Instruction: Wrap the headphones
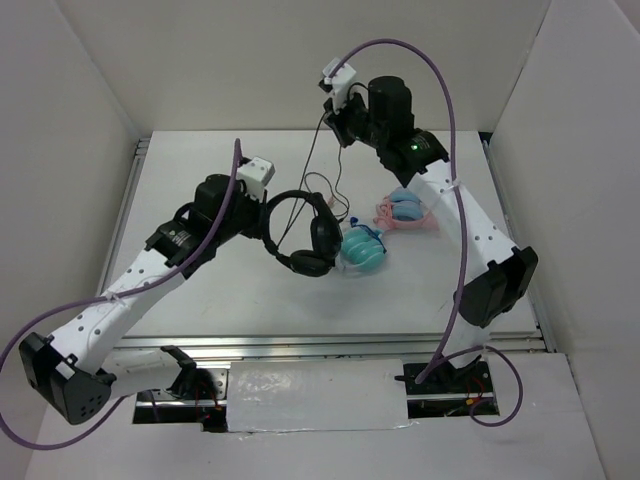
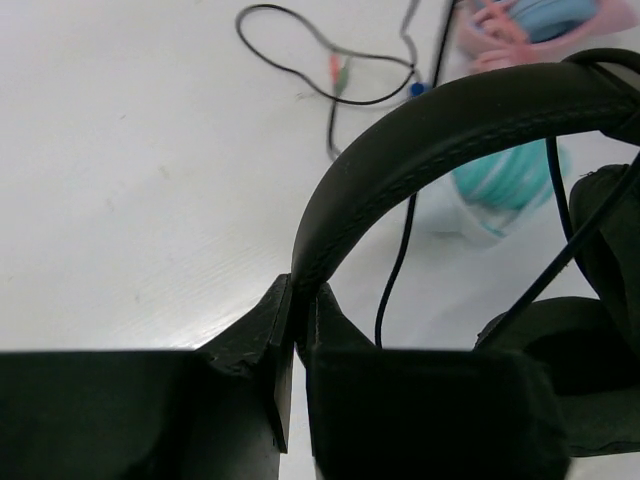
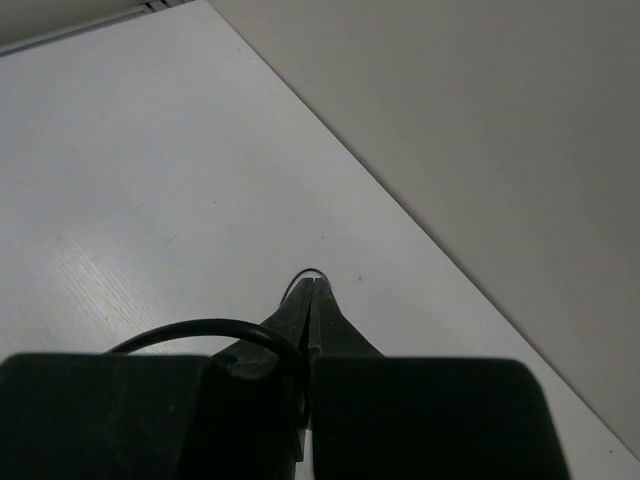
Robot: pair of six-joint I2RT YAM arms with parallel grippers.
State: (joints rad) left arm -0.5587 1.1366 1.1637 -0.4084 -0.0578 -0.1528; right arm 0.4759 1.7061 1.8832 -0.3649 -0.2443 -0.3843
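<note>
Left gripper (image 2: 295,300) nearest lens, fingers clamped on headband of black headphones (image 2: 450,120). Set held over middle of table (image 1: 200,180), earcups just beside teal object (image 1: 362,248). Right gripper (image 3: 312,285) raised at far side, fingers pressed together on thin black cable (image 3: 210,322). One set total: black headphones; one teal, one pink-and-blue object (image 1: 405,212). Two arms, two grippers.

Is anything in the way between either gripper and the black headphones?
Nothing visible. The left gripper is shut on the headband, the right gripper pinches the cable. The teal object lies close beside the earcups.
</note>
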